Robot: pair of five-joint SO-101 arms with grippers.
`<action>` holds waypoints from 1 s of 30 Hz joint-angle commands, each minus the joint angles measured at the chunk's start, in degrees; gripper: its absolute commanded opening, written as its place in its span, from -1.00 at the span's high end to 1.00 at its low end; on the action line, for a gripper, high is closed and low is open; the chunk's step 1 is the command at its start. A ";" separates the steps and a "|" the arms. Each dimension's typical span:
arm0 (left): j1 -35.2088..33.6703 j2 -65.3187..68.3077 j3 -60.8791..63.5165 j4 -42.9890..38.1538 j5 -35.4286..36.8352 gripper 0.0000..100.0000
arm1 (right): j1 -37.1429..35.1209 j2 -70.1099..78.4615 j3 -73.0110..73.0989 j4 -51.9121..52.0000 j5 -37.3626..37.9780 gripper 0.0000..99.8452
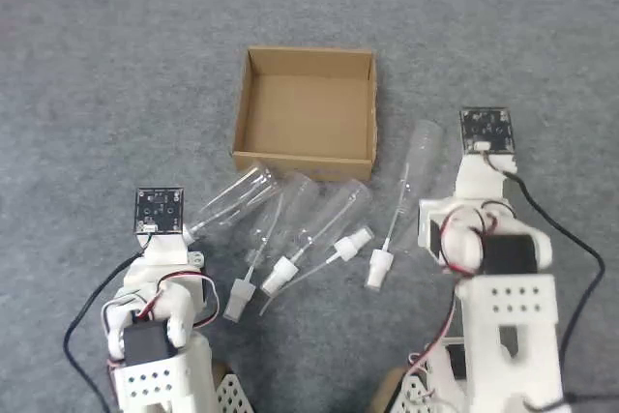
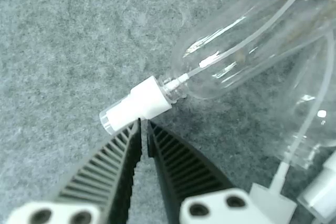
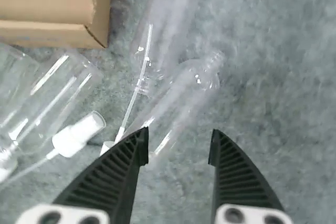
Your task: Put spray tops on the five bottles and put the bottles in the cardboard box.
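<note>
Several clear bottles lie in front of the cardboard box (image 1: 305,108). One bottle (image 2: 247,51) carries a white spray top (image 2: 135,104). My left gripper (image 2: 143,125) is shut and empty, its tips just short of that top. My right gripper (image 3: 178,137) is open, raised above the carpet. An uncapped bottle (image 3: 181,98) lies between and beyond its fingers, untouched, neck pointing away. Beside it lies another bottle (image 3: 168,3) with a thin dip tube (image 3: 137,77) running along it. In the high view, loose spray tops (image 1: 280,275) with tubes lie near the bottle mouths.
The box is open and holds nothing; its corner (image 3: 97,30) is close to the right gripper's bottles. Grey carpet (image 1: 97,94) covers the table. Bottles and tops crowd the strip between the two arms. A loose spray top (image 3: 79,132) lies near the right gripper's finger.
</note>
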 commanded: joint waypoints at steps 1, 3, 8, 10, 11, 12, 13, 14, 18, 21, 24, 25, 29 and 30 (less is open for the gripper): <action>0.26 -0.88 -0.57 0.18 -0.44 0.98 | -0.48 6.11 -6.24 -0.40 -4.04 0.67; 0.26 -0.88 -0.57 0.18 -0.44 0.98 | -0.48 9.27 -7.82 -0.40 -5.80 0.67; 0.26 -0.88 -0.57 0.18 -0.44 0.98 | -0.48 16.57 -11.25 -0.40 -9.58 0.67; 0.26 -0.88 -0.57 0.18 -0.44 0.98 | -0.48 19.12 -12.48 -0.40 -11.43 0.67; 0.26 -0.88 -0.57 0.18 -0.44 0.98 | -0.48 20.18 -13.10 -0.40 -12.48 0.67; 0.26 -0.88 -0.57 0.18 -0.44 0.98 | -0.48 21.32 -13.63 -0.40 -13.45 0.67; 0.26 -0.88 -0.57 0.18 -0.44 0.98 | -0.48 22.46 -14.15 -0.40 -14.42 0.67; 0.26 -0.88 -0.57 0.18 -0.44 0.98 | -0.48 23.52 -14.68 -0.40 -15.30 0.67; 0.26 -0.88 -0.57 0.18 -0.44 0.98 | -0.48 27.12 -16.35 -0.75 -18.11 0.67; 0.26 -0.88 -0.57 0.18 -0.44 0.98 | -0.22 29.14 -16.53 -3.21 -19.25 0.67; 0.26 -0.88 -0.57 0.18 -0.44 0.98 | -0.04 30.64 -16.53 -5.14 -19.34 0.67; 0.26 -0.88 -0.57 0.18 -0.44 0.98 | -0.04 30.99 -16.53 -5.41 -19.34 0.67; 0.26 -0.88 -0.57 0.18 -0.44 0.98 | -0.22 32.92 -16.53 -5.58 -22.42 0.67; 0.26 -0.88 -0.57 0.18 -0.44 0.98 | -0.13 33.45 -16.62 -5.67 -22.86 0.67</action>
